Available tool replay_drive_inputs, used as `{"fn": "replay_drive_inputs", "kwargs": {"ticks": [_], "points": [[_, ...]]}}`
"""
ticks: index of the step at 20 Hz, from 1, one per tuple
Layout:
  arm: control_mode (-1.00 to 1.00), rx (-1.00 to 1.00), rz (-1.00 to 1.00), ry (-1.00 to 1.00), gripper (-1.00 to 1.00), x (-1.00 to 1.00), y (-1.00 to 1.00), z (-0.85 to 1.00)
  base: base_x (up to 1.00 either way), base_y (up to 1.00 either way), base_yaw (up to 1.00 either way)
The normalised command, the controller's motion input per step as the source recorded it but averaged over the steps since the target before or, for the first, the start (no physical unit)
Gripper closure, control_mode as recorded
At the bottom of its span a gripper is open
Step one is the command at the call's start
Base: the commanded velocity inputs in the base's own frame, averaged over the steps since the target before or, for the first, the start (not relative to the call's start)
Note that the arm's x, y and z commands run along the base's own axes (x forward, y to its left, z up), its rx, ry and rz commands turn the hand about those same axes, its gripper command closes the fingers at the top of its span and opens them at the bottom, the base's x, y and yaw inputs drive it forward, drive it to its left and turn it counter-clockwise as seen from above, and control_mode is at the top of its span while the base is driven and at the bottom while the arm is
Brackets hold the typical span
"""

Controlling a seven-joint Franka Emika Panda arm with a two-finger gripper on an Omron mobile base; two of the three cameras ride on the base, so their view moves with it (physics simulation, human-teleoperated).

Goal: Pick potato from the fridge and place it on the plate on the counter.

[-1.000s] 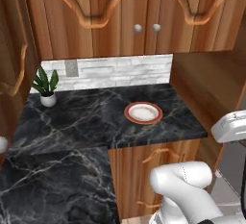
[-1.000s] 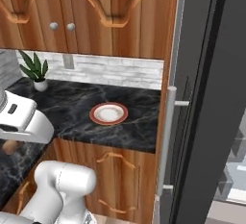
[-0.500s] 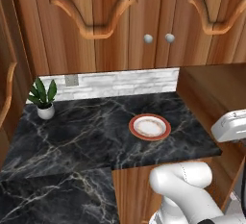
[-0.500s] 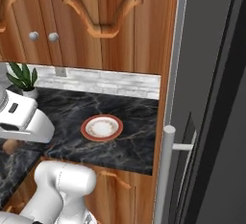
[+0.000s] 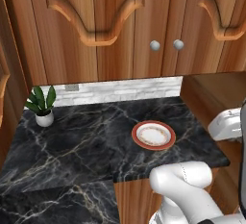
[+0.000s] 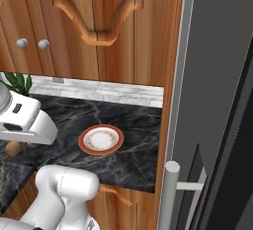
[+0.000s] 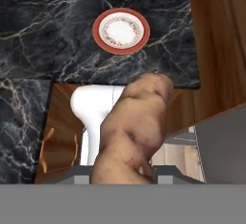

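The potato (image 7: 132, 131), a brown lumpy oblong, fills the middle of the hand view, and my gripper (image 7: 126, 171) is shut on it. It hangs above the counter's front edge, short of the plate (image 7: 121, 31). The plate (image 5: 153, 135), white with a reddish-brown rim, lies bare on the black marble counter (image 5: 81, 141) near its right end. In the right base view the plate (image 6: 101, 139) lies right of my white hand (image 6: 22, 123), under which a brown bit of the potato (image 6: 14, 148) peeks out. The grey fridge (image 6: 217, 91) stands at the right, its silver handle (image 6: 169, 197) low in front.
A small green plant in a white pot (image 5: 42, 106) stands at the counter's back left. Wooden wall cabinets (image 5: 110, 26) hang over the counter, and a wooden side panel (image 5: 211, 93) closes its right end. My own white arm (image 5: 185, 189) is below the counter's front edge.
The whole picture has shifted in both base views, so the base has driven closer to the counter. The plate lies where it was and the grip has not changed.
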Motion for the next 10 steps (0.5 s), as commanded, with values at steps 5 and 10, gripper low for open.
{"fn": "replay_drive_inputs", "kwargs": {"ticks": [5,10], "points": [[-1.00,0.00,0.00,0.04,1.00,0.41,0.24,-0.55,0.00,0.00,0.00],[-1.00,0.00,0.00,0.01,1.00,0.48,0.09,-0.65,0.00,0.00,0.00]]}}
